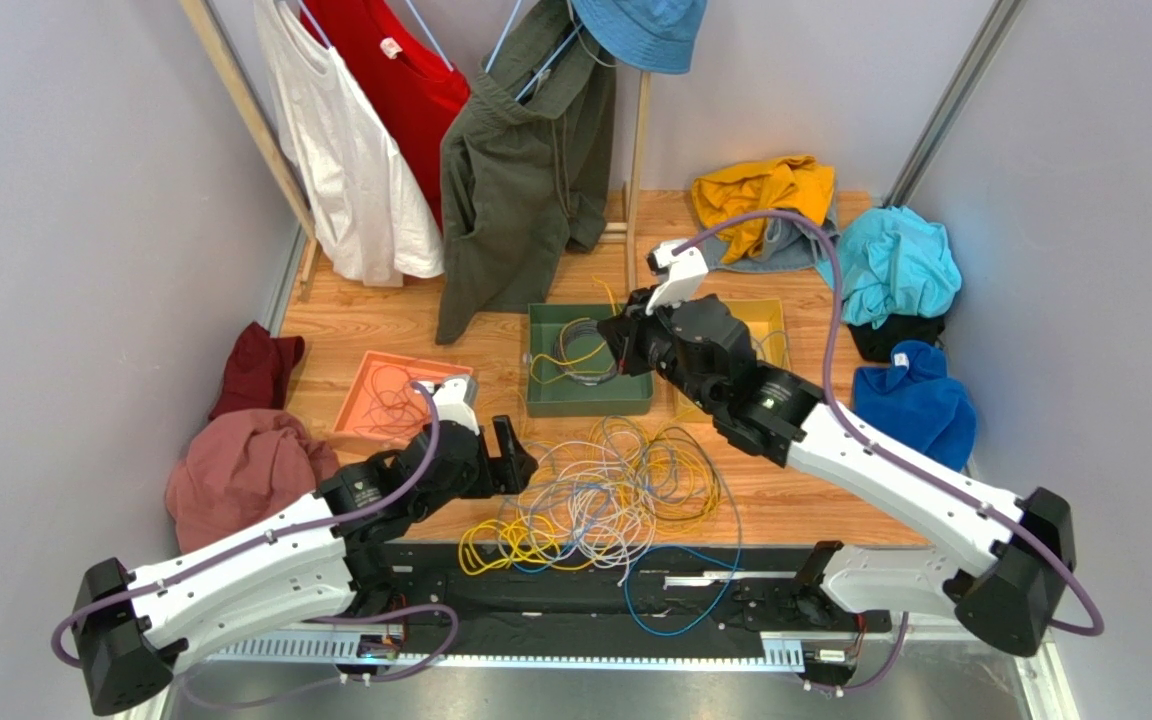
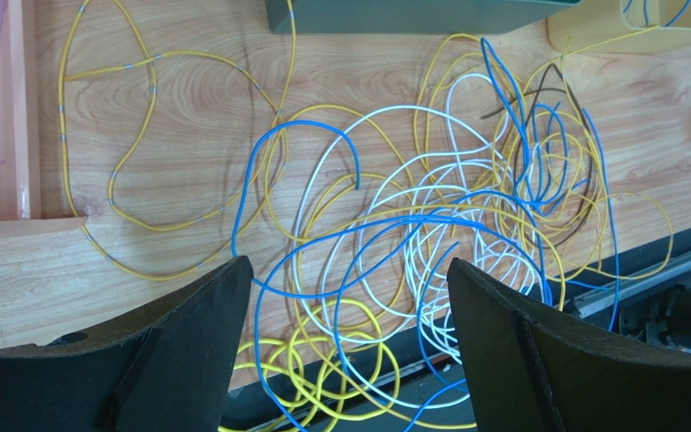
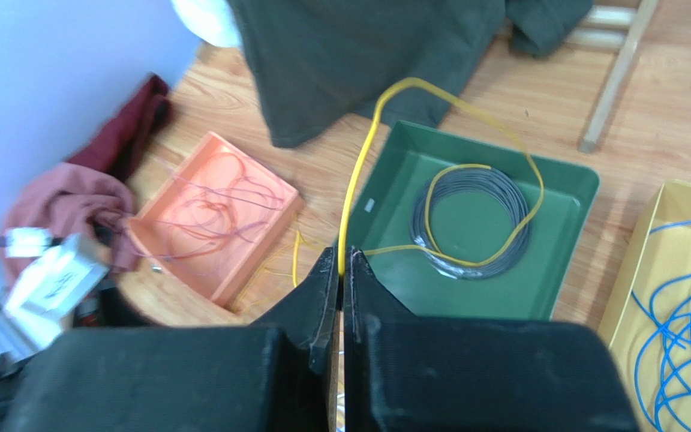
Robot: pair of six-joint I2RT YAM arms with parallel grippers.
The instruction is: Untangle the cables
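A tangle of thin yellow, blue and white-grey cables [image 1: 612, 495] lies on the wood floor near the front edge; it also shows in the left wrist view [image 2: 412, 234]. My left gripper [image 1: 515, 453] is open and empty just left of the tangle, with its fingers [image 2: 187, 342] wide apart above the wires. My right gripper [image 1: 630, 348] is shut on a yellow cable [image 3: 358, 180] that loops up and into the green tray [image 3: 556, 297], which holds a grey coil [image 3: 475, 220].
An orange tray [image 1: 394, 393] with thin wires sits at the left. A yellow tray [image 3: 655, 270] with blue cables sits at the right. Clothes hang on a rack [image 1: 522, 135], and heaps of clothes [image 1: 244, 473] lie at both sides.
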